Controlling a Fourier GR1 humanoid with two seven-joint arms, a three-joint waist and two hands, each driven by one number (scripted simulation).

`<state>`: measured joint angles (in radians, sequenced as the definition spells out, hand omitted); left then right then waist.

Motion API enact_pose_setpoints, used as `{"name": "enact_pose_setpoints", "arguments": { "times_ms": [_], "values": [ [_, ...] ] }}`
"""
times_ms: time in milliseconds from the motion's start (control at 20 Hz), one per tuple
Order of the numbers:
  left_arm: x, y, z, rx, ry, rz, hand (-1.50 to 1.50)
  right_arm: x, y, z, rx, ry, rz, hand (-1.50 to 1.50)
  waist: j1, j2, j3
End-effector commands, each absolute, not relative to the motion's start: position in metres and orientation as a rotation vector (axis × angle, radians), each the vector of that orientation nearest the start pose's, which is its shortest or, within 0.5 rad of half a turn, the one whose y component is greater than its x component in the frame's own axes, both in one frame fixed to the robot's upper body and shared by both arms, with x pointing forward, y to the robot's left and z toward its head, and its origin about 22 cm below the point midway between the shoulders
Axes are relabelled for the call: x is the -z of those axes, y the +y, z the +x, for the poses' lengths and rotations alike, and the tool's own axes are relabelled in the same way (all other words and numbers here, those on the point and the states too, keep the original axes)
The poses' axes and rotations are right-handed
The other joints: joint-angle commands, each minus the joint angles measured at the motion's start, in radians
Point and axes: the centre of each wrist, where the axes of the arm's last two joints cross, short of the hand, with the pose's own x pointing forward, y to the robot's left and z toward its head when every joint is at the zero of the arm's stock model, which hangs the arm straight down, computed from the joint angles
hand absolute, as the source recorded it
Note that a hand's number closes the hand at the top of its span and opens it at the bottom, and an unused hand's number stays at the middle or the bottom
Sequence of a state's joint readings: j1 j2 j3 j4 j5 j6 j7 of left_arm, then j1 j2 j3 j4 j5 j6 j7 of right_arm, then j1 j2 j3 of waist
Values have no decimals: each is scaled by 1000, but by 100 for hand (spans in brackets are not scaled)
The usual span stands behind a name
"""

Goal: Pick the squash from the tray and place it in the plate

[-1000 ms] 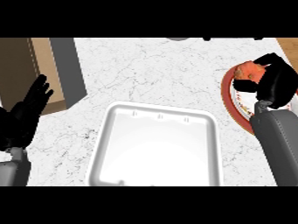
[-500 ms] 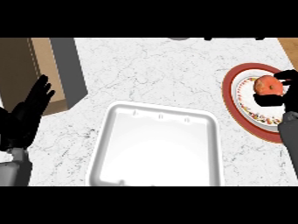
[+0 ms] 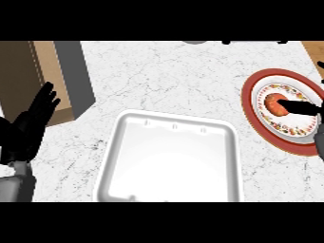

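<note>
The orange squash (image 3: 272, 104) lies on the red-rimmed patterned plate (image 3: 262, 121) at the right of the counter. My right hand (image 3: 323, 105) is at the view's right edge, fingers spread and straight; its thumb reaches across the plate and overlaps the squash's right side, but nothing is curled round it. The white tray (image 3: 170, 163) stands in the middle front with nothing in it. My left hand (image 3: 23, 127) rests open at the left edge, fingers up.
A brown and grey box-like block (image 3: 45, 78) stands at the back left, close to my left hand. The white marbled counter (image 3: 164, 76) stretches between the tray and the back edge. A wooden floor shows beyond the counter's corners.
My right hand has drawn back to the right and opened, leaving the squash on the plate. The left hand has not moved.
</note>
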<state>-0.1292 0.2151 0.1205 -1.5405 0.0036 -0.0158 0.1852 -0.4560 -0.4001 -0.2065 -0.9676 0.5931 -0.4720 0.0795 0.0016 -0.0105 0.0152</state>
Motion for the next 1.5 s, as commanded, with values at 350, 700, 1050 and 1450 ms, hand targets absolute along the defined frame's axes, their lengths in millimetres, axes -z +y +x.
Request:
{"name": "enact_pose_setpoints", "arguments": {
  "times_ms": [350, 700, 1050, 1450],
  "values": [
    [-16, 282, 282, 47, -1388, 205, 0, -91, -338, 343, 169, -1681, -820, -150, -38, 8, -16],
    [-25, 283, 279, 73, -1410, 190, 0, -65, -374, 304, 190, -1647, -592, -150, -19, 10, -15],
    [-30, 281, 275, 73, -1409, 167, 0, -64, -412, 297, 201, -1688, -676, -150, 0, 11, -15],
    [-30, 282, 265, 94, -1407, 176, 0, -40, -441, 248, 208, -1661, -729, -150, -2, 9, -15]
  ]
}}
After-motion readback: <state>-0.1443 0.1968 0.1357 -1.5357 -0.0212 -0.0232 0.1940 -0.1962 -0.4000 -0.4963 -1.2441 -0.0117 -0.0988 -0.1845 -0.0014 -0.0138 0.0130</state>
